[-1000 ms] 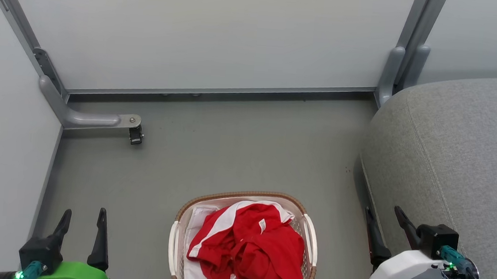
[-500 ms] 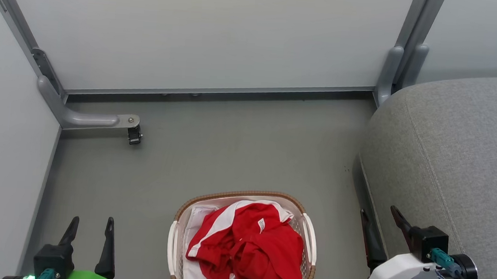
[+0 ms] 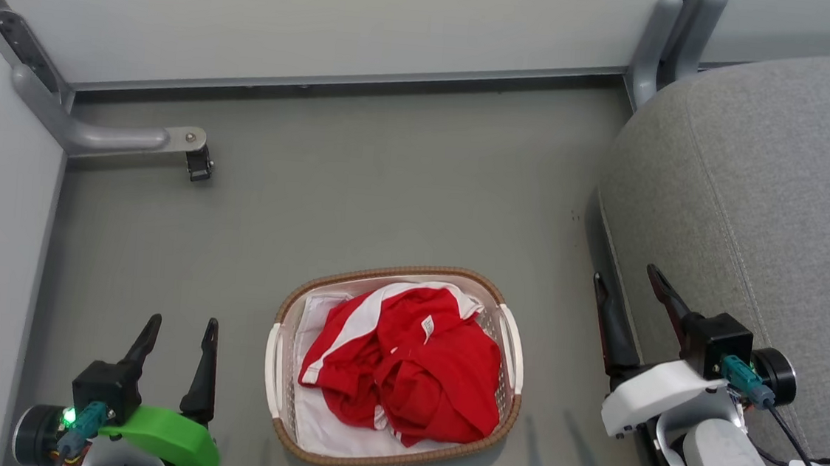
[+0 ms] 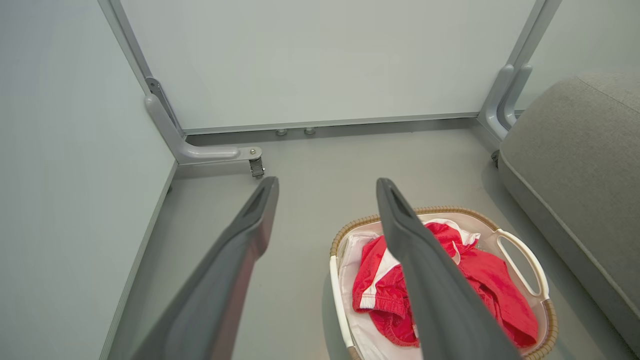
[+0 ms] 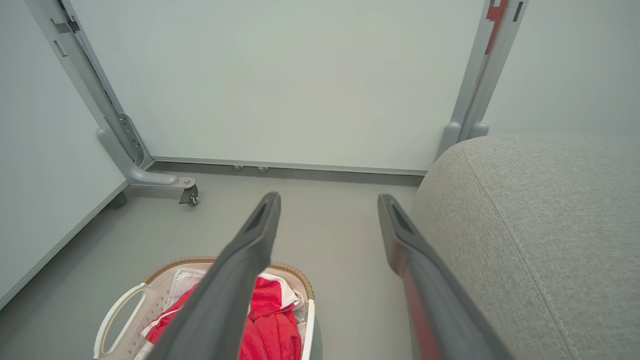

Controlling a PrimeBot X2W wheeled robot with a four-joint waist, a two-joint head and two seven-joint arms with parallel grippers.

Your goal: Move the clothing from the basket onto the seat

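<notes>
Clothing [image 3: 412, 366] lies tangled in the basket [image 3: 382, 269]; left pincer [image 3: 184, 320] and right pincer [image 3: 624, 273] gape empty; grabbing may snag the liner [image 3: 314, 432].

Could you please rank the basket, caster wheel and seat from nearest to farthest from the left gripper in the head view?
From the left gripper:
1. basket, just to its right.
2. caster wheel, ahead by the partition.
3. seat, far across on the right.

The left gripper [image 4: 326, 185] holds its two dark fingers wide apart, rising from the bottom centre of the frame. At lower right the basket [image 4: 336, 290] sits on the grey floor [image 4: 310, 150], red and white clothing [image 4: 490, 285] heaped inside; the seat [image 4: 575, 150] lines the right edge
</notes>
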